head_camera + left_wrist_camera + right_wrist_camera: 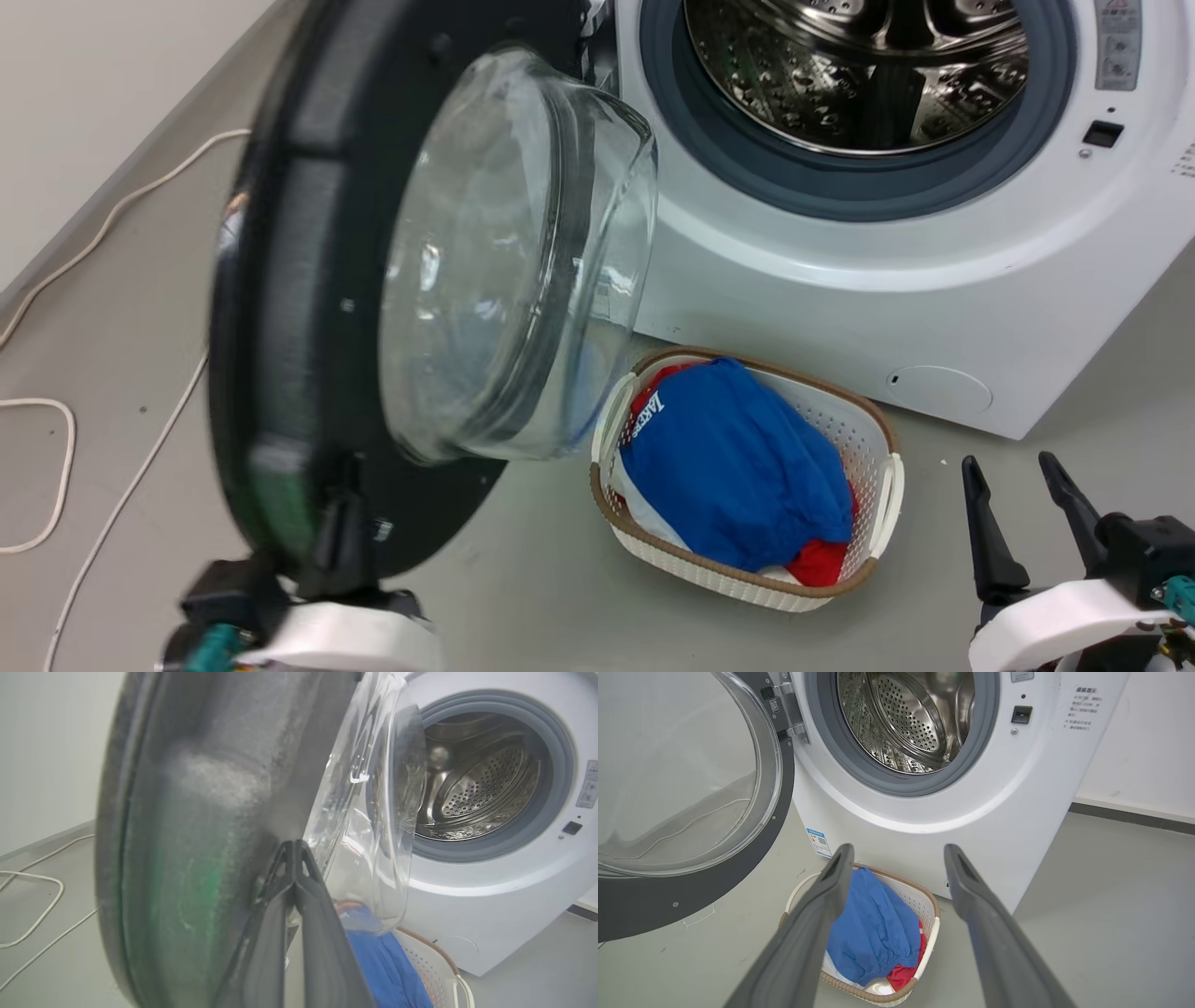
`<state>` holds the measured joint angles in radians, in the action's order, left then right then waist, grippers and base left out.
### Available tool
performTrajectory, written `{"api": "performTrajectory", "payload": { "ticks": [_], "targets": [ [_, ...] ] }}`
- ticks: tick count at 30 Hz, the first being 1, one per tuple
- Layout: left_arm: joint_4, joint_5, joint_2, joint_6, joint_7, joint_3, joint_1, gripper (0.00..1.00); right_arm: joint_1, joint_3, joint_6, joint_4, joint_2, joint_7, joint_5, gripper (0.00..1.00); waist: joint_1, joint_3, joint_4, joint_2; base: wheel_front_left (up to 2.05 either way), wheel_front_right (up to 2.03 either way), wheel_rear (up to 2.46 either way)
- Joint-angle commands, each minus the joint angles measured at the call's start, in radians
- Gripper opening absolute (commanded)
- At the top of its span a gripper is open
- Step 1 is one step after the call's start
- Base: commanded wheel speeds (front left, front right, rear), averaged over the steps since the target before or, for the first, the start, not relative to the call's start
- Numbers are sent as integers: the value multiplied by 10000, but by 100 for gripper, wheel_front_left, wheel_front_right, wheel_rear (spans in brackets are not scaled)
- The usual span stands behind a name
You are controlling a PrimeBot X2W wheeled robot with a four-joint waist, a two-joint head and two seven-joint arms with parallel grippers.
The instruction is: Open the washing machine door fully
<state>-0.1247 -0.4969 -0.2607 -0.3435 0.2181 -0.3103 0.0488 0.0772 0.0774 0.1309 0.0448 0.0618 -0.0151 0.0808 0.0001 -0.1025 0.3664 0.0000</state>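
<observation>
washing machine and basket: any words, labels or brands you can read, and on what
"AKE": white letters on the blue shirt in the basket; the rest is folded out of sight.
Blue sticker on the machine: too small to read.
Grey label right of the drum: blurred.
Print near its right edge: too small.

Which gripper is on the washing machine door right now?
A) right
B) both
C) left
C: the left gripper has its jaws together against the lower inner rim of the washing machine door, while the right gripper hangs open beside the laundry basket, apart from the door.
</observation>
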Motion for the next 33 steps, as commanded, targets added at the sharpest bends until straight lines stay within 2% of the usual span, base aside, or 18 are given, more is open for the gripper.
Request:
{"api": "performTrajectory", "payload": {
  "ticks": [1,7,16,22,33],
  "targets": [
    [94,-70,-123,-53,60,189,-120,0,-193,2,-2,71,55,36,-18,100,-1,-70,45,0,0,0,0],
    [554,-763,-335,226,335,1446,-428,0,-272,5,-2,253,186,214,-116,100,-1,-382,-7,0,0,0,0],
    [1781,-1291,-869,997,454,2850,-1202,0,-465,-21,-2,392,247,335,-156,100,-1,-853,-185,0,0,0,0],
    [2724,-1482,-1294,1514,474,3426,-2115,0,-634,-18,-2,407,316,370,-223,100,-1,-1029,-263,0,0,0,0],
    [4552,-1652,-1819,1976,473,3889,-3324,0,-778,-94,-2,370,312,346,-201,100,-1,-1088,-506,0,0,0,0]
  ]
}}
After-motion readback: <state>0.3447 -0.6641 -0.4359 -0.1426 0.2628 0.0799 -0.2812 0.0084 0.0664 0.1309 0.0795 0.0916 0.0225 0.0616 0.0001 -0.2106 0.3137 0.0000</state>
